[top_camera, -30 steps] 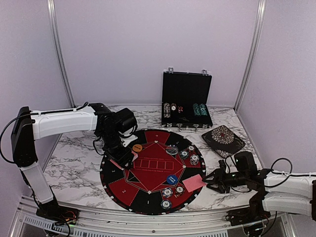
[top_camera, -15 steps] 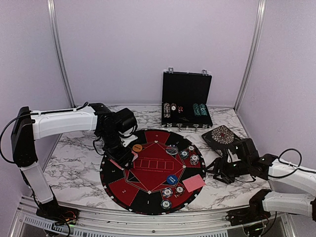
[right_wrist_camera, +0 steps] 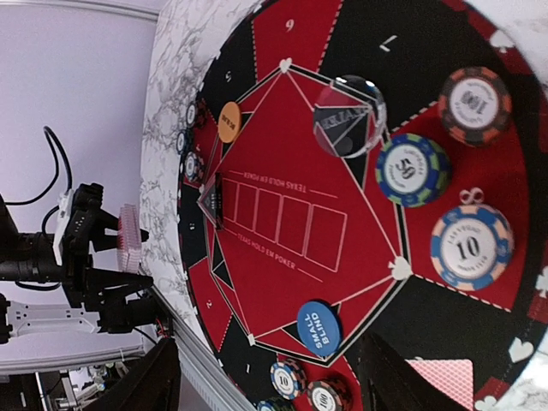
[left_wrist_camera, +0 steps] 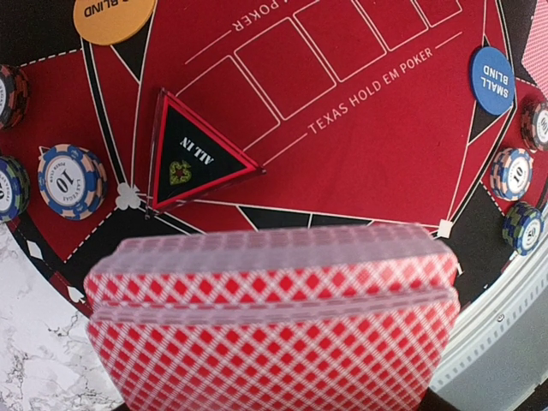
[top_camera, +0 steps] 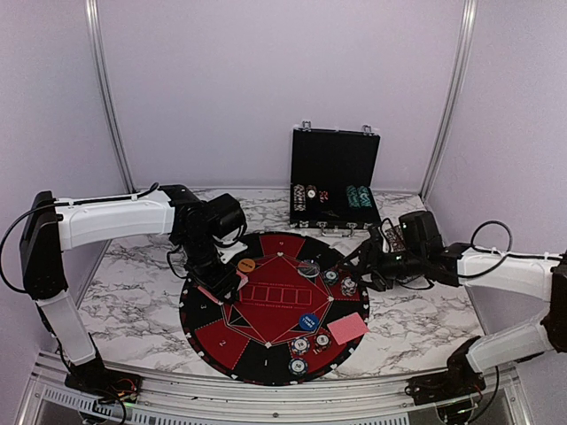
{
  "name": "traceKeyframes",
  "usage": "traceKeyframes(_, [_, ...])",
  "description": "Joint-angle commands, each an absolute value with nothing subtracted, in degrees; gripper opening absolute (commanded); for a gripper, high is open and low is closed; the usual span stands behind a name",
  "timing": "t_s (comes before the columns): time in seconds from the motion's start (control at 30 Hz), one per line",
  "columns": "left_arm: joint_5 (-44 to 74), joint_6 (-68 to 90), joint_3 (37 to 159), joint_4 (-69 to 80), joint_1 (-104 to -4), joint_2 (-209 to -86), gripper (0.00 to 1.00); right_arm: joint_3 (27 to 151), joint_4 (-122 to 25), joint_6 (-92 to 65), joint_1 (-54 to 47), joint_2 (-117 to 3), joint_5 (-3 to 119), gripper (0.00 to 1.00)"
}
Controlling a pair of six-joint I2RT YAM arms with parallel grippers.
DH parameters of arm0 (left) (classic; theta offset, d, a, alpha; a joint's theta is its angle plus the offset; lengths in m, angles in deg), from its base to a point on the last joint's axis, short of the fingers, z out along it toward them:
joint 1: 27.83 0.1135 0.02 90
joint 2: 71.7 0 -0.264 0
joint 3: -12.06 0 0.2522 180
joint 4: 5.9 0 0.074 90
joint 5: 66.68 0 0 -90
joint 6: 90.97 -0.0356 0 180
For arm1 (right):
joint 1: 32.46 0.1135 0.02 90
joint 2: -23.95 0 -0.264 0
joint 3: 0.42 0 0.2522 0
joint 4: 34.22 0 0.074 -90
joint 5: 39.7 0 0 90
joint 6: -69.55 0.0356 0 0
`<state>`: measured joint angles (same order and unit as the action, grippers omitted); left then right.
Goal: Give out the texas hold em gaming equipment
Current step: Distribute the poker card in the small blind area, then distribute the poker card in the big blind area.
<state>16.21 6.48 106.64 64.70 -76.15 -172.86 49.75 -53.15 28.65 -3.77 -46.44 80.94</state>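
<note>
Left wrist: L pincer [top_camera: 220, 283] clamps card deck [left_wrist_camera: 274, 330] over mat [left_wrist_camera: 360, 111].

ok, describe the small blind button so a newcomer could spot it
Find the round red-and-black mat on the marble table. On its near-right part, at the edge of the central red diamond, lies the small blind button, close to striped chips and a red-backed card. It alone is plain blue, without edge stripes.
</note>
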Motion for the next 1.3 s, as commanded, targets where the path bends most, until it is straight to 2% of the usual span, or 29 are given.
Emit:
traceKeyframes(0.0, [15.3, 6.0, 108.2, 64.0, -75.8, -171.7, 0.53, 54.7, -41.5, 29.8, -1.1, -52.6, 86.6, 0.69])
traceKeyframes(0.6, [14.7, 6.6, 108.8, 64.1, -75.9, -170.3, 0.53, 70.9, -23.8, 37.6, 10.1, -78.6, 94.5, 0.66])
traceKeyframes(1.27, [14.7, 6.3, 109.9, 64.1, -76.1, -170.2, 0.53, 79.4, -15.5, 44.6, 13.8, -89.7, 98.8, 0.62])
